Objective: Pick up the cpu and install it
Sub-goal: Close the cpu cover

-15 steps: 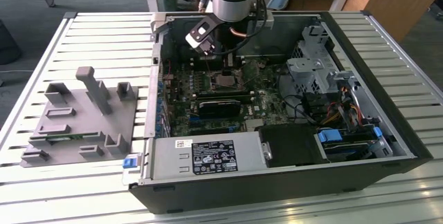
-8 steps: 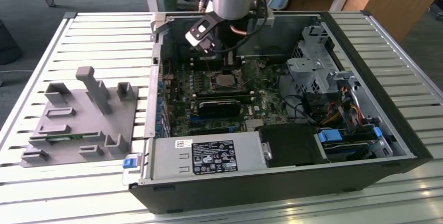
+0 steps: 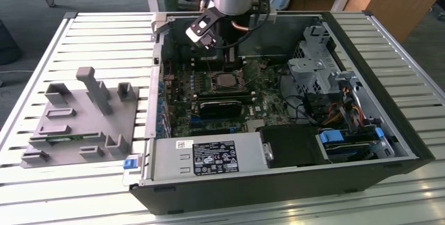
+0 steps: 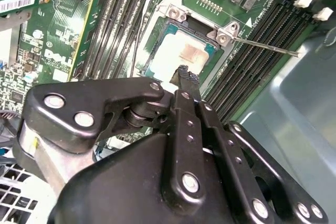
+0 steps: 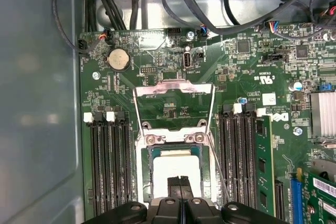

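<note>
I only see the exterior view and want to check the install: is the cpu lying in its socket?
Observer: Yes. In the first wrist view the cpu lies flat inside the socket.
Operator: Is the gripper holding it?
Observer: No. The gripper is shut, tips together over the cpu's top with nothing between them; whether they touch it I cannot tell.

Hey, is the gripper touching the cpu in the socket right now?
Cannot tell. In both wrist views the tip of the gripper overlaps the cpu, with neither contact nor a gap plainly showing.
</note>
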Robot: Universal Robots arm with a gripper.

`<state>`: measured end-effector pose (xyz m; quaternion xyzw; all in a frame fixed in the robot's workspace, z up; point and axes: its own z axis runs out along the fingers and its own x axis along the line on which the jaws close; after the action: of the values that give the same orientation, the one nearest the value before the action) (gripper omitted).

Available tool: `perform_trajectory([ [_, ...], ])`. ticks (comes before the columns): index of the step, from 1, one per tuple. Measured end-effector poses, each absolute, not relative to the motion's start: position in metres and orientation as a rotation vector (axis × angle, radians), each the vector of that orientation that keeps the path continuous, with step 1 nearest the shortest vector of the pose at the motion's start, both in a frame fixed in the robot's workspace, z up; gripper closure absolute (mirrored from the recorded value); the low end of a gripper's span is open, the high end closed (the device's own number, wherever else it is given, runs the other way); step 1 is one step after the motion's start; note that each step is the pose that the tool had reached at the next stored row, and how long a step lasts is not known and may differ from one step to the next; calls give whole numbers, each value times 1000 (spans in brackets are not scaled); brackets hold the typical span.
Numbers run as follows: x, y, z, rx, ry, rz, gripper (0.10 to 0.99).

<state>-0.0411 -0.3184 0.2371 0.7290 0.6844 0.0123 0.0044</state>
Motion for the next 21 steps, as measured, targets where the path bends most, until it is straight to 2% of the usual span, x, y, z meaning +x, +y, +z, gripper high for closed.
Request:
perform_trajectory([
  [15,-41,-318,261,2284,2144,38,980],
  [21,-41,-323,261,2285,2143,38,980],
])
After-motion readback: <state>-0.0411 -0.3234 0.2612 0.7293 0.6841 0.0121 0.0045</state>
